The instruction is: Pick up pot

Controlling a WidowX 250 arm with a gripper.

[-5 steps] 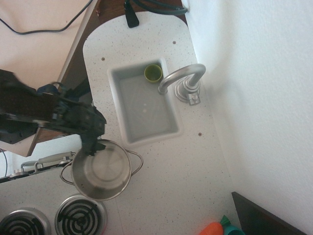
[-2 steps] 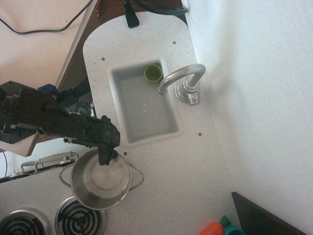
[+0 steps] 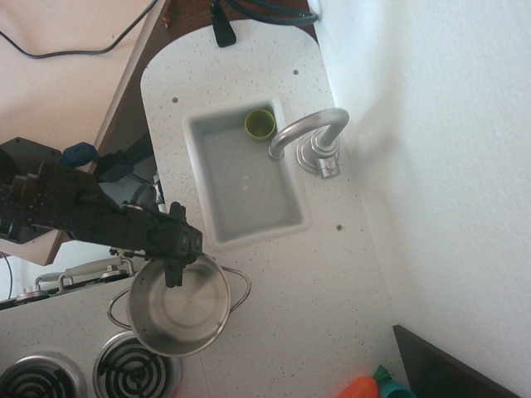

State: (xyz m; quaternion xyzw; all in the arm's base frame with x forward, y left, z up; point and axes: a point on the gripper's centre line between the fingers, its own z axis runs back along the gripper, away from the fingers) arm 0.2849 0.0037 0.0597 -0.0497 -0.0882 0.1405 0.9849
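The shiny steel pot point(image 3: 181, 308) with two thin wire loop handles sits tilted over the counter, just above the right stove burner. My black gripper point(image 3: 176, 272) comes in from the left and its fingers close over the pot's far rim, one tip inside the pot. The pot's right handle point(image 3: 241, 292) sticks out toward the counter. A small green cup point(image 3: 260, 123) stands in the far corner of the sink.
A white sink basin point(image 3: 217, 224) with a silver faucet point(image 3: 309, 133) lies behind the pot. Two coil burners point(image 3: 133, 369) are at the bottom left. An orange and teal toy point(image 3: 372, 386) and a dark box point(image 3: 448, 365) sit at the bottom right. A wall runs along the right.
My gripper moved right along the pot's rim, and the pot shifted right with it and now sits slightly closer to the stove.
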